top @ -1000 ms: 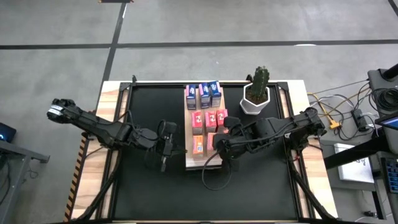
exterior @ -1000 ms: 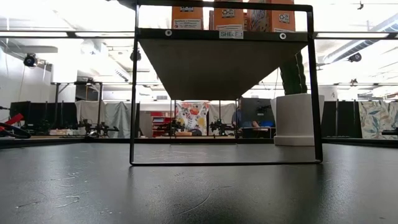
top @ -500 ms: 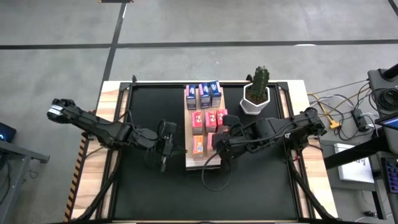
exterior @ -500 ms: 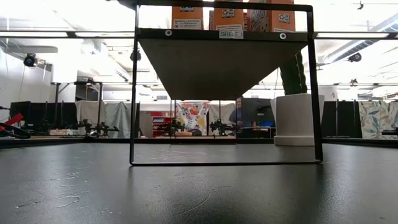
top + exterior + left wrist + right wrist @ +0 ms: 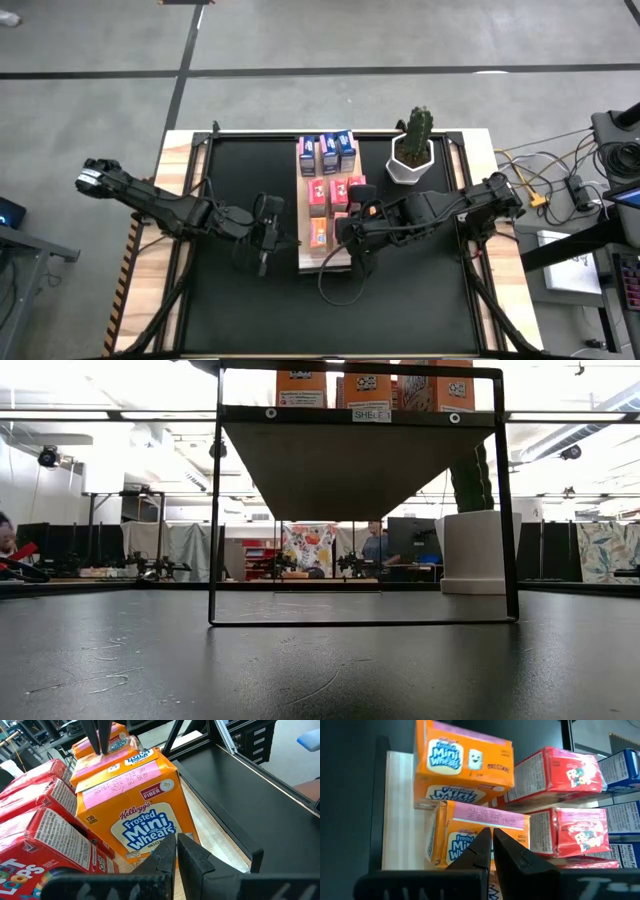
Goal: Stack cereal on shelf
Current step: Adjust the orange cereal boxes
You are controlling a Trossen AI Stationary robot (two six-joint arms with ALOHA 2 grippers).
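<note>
Shelf (image 5: 305,262): light wood board raised on a black frame at mid-table, its long axis running from the near edge toward the cactus (image 5: 412,148).
Cereal: nine small boxes, all standing on the board; blue boxes (image 5: 326,152) at the far end, pink-red boxes (image 5: 338,190) in the middle, orange boxes (image 5: 319,233) at the near end.
Key relation: the orange boxes lie just ahead of both grippers, the left gripper (image 5: 266,240) beside the board's left edge, the right gripper (image 5: 350,232) over its right edge and nearer the boxes.
Left fingers (image 5: 165,857): pressed together, holding nothing, pointed at the orange box front (image 5: 142,820).
Right fingers (image 5: 481,849): pressed together, empty, tips at the nearer orange box (image 5: 470,832); whether they touch it cannot be told.
Judgement: stacking looks essentially complete; any coming move would be a nudge to square the orange row.
</note>
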